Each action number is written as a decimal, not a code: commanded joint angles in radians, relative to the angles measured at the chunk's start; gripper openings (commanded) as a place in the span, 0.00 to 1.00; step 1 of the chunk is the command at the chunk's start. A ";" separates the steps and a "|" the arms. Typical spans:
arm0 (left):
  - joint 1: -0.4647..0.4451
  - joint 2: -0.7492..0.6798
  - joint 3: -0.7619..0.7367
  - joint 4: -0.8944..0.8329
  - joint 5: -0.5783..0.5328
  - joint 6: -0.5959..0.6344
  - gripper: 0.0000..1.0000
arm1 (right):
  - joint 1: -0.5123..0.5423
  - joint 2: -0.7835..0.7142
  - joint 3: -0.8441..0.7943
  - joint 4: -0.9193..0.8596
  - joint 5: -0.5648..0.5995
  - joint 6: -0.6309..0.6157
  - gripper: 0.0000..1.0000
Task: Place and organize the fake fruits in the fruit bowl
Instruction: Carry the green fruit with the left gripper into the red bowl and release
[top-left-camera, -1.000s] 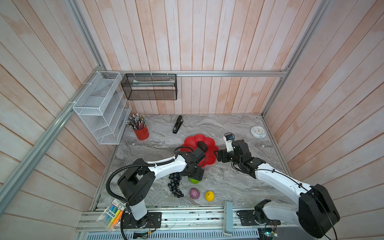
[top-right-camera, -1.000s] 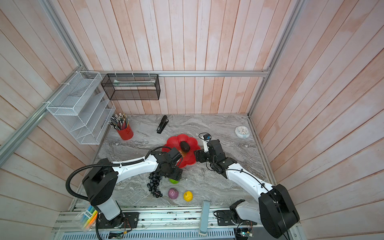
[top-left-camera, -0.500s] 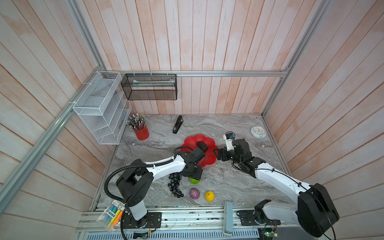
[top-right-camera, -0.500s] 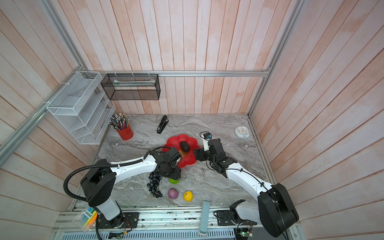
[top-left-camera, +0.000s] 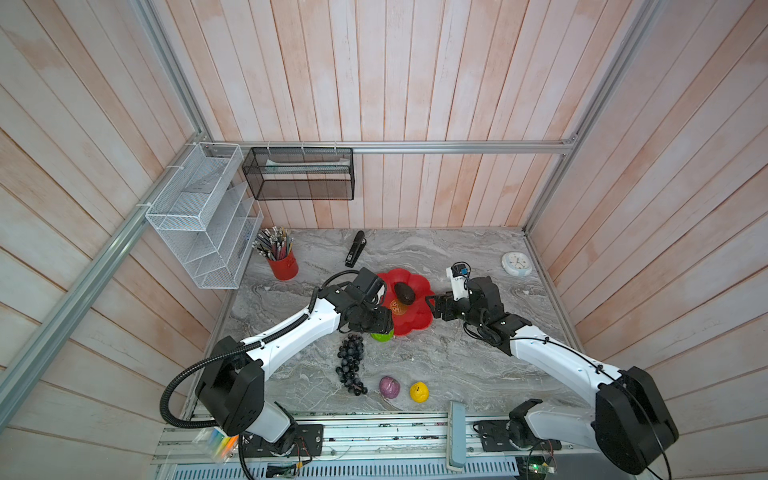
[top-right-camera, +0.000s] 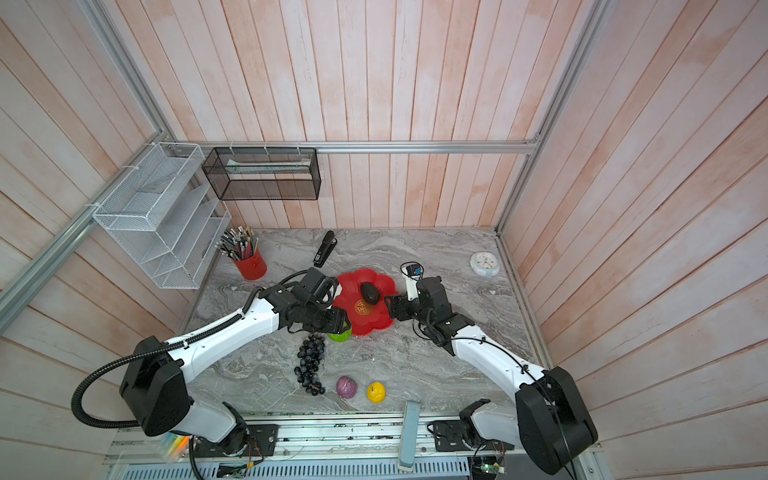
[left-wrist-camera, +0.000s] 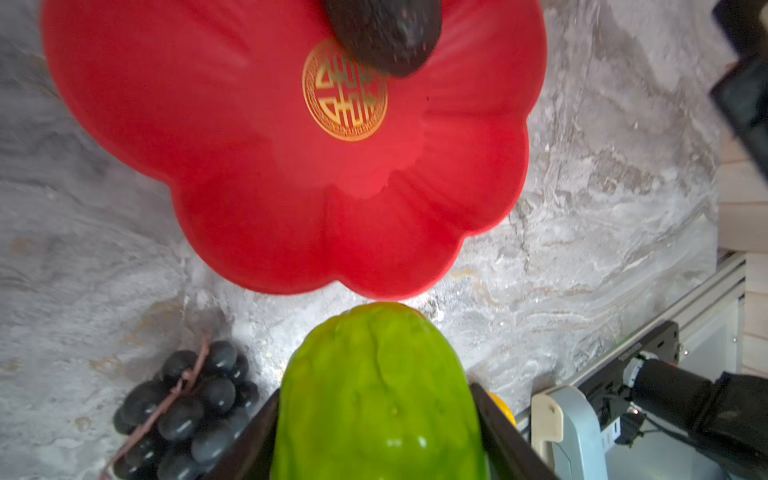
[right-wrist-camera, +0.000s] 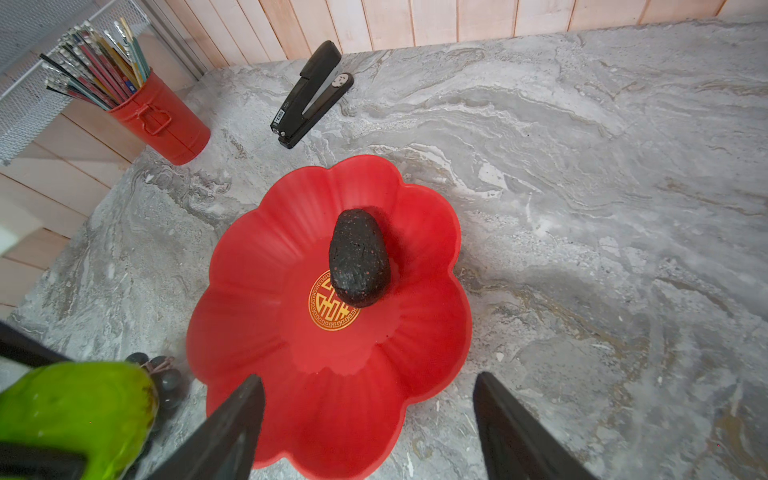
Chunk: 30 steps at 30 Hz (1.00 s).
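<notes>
Left fingers (left-wrist-camera: 257, 440): clenched on the green fruit (left-wrist-camera: 378, 395), one finger on each long flank. The fruit's nose sticks out past the tips toward the bowl (right-wrist-camera: 257, 266).
Grip choice: across the narrow width, probably because the fruit's length would not fit the span.
Green fruit, place: just outside the bowl's front rim, beside the top of the grapes (top-left-camera: 351, 365). It is off the table (top-left-camera: 457, 357).
Right fingers (right-wrist-camera: 507, 436): spread wide, grasping nothing, at the bowl's right rim and aimed across it. Likely waiting clear of the left arm's path.
Avocado (right-wrist-camera: 359, 257): in the bowl, on its side, one end over the gold emblem.
Purple fruit (top-left-camera: 389, 386), yellow fruit (top-left-camera: 419, 392): side by side near the table's front edge, well apart from the bowl.
Step, judged: short carry of the green fruit over the rim to the bare half of the bowl.
Progress, judged: one of five in.
Risk: a low pass could nudge the rim and shift the bowl.
</notes>
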 joint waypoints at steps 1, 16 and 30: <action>0.035 0.081 0.064 0.086 -0.033 0.022 0.54 | -0.004 -0.010 0.039 0.015 -0.032 0.005 0.79; 0.105 0.437 0.265 0.275 -0.124 -0.026 0.52 | -0.004 -0.084 -0.008 -0.047 -0.026 -0.005 0.79; 0.105 0.506 0.288 0.328 -0.138 -0.051 0.63 | -0.004 -0.099 -0.024 -0.067 -0.022 -0.011 0.78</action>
